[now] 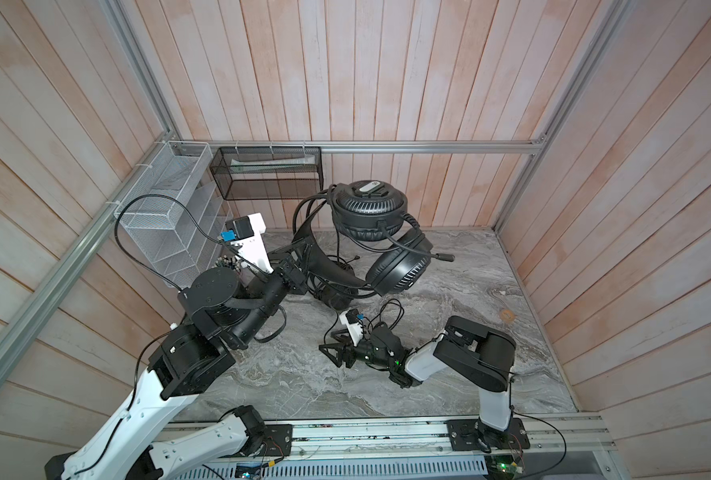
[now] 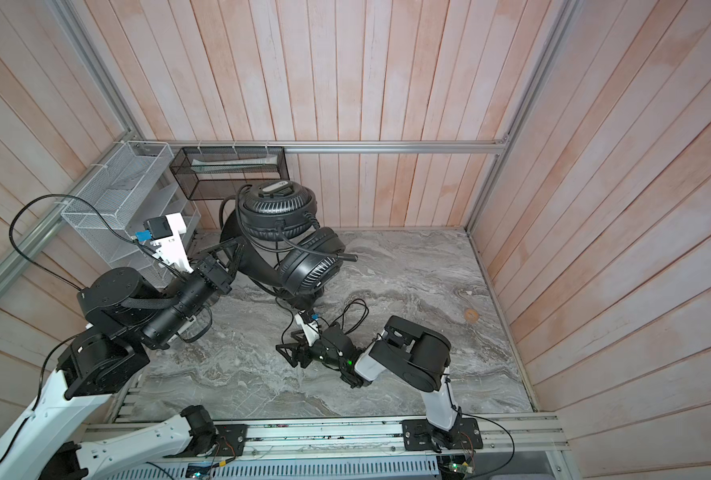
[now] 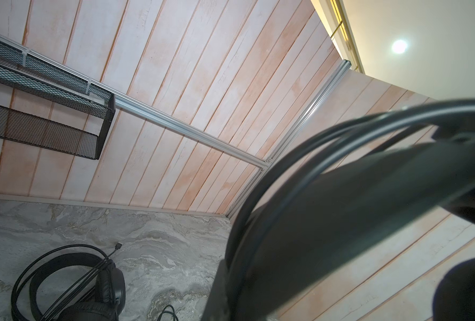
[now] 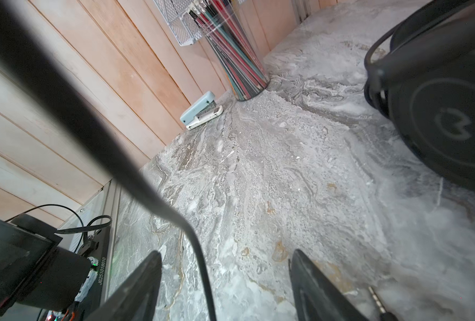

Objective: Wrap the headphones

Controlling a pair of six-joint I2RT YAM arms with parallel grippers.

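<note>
Clamped shut at the left gripper (image 2: 233, 255), on the headband (image 3: 355, 208) of the grille-backed headset (image 1: 368, 208), held up off the bench (image 1: 449, 365) toward its far edge, left of middle, with cable strands laid along the band. Parted at the right gripper (image 1: 328, 353), low over the middle of the bench; between its fingers (image 4: 139, 286) a thin cable (image 4: 200, 258), not yet pinched. Near one finger, a jack plug (image 4: 380, 303) on the bench. Further out, toward the far edge and under the raised set, the smooth-cupped headset (image 3: 108, 286), flat on the bench.

Bare room along the whole right edge and along the near edge. Crowded on the left: a cup of pens (image 4: 239, 61) and a stapler (image 4: 200, 111) against the left edge, a white wire basket (image 1: 158, 208) on the wall above them, a black mesh basket (image 1: 268, 183) on the far wall by the far left corner.

By count: two headsets, two baskets, one cup of pens, one stapler.
</note>
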